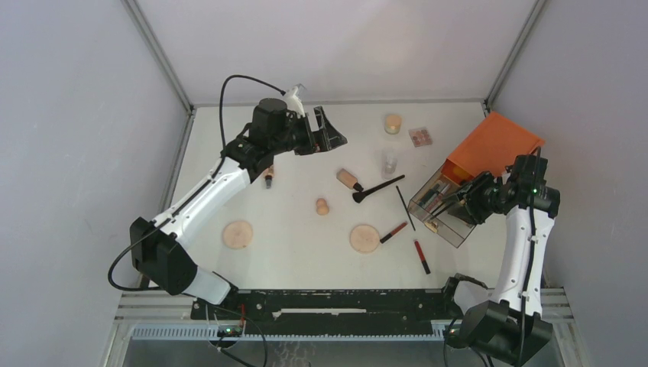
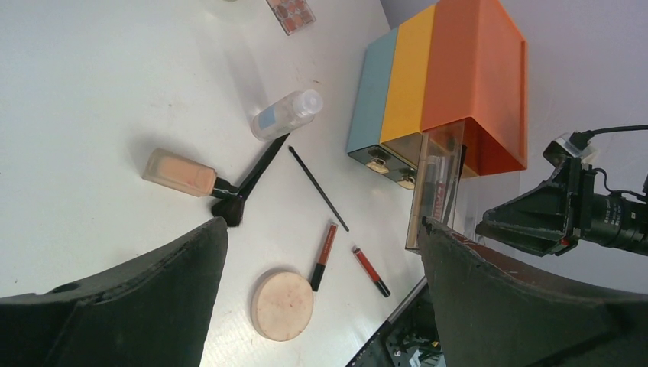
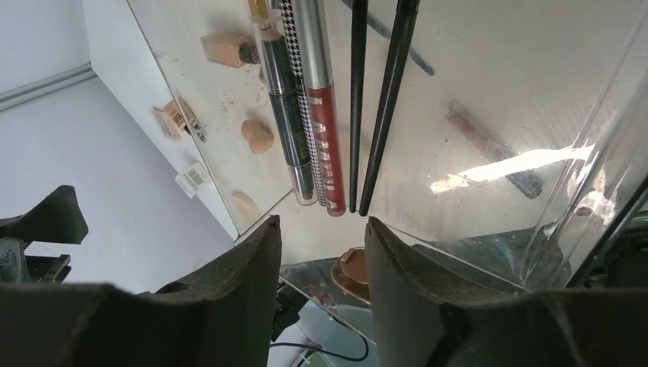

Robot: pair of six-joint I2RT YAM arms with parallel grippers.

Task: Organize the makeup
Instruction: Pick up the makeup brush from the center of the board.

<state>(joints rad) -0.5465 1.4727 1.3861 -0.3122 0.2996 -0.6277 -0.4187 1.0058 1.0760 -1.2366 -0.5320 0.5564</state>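
Note:
The makeup lies spread over the white table: two round tan discs (image 1: 238,234) (image 1: 364,238), a beige sponge (image 1: 322,206), a peach bottle (image 1: 349,180), a black brush (image 1: 378,188), a thin brush (image 1: 405,207) and two red pencils (image 1: 394,232) (image 1: 422,256). A palette (image 1: 420,137) sits at the back. My left gripper (image 1: 334,126) hangs open above the back of the table, holding nothing. My right gripper (image 3: 322,229) is open at the end of the pulled-out clear drawer (image 3: 497,115). Inside the drawer lie pencils (image 3: 321,115) and two thin black brushes (image 3: 374,99).
The orange-topped box (image 1: 495,144) stands at the right, its drawer jutting toward the table's middle. A clear bottle (image 1: 390,160) and a small round jar (image 1: 393,123) stand at the back. Another small bottle (image 1: 268,178) lies under my left arm. Grey walls close in three sides.

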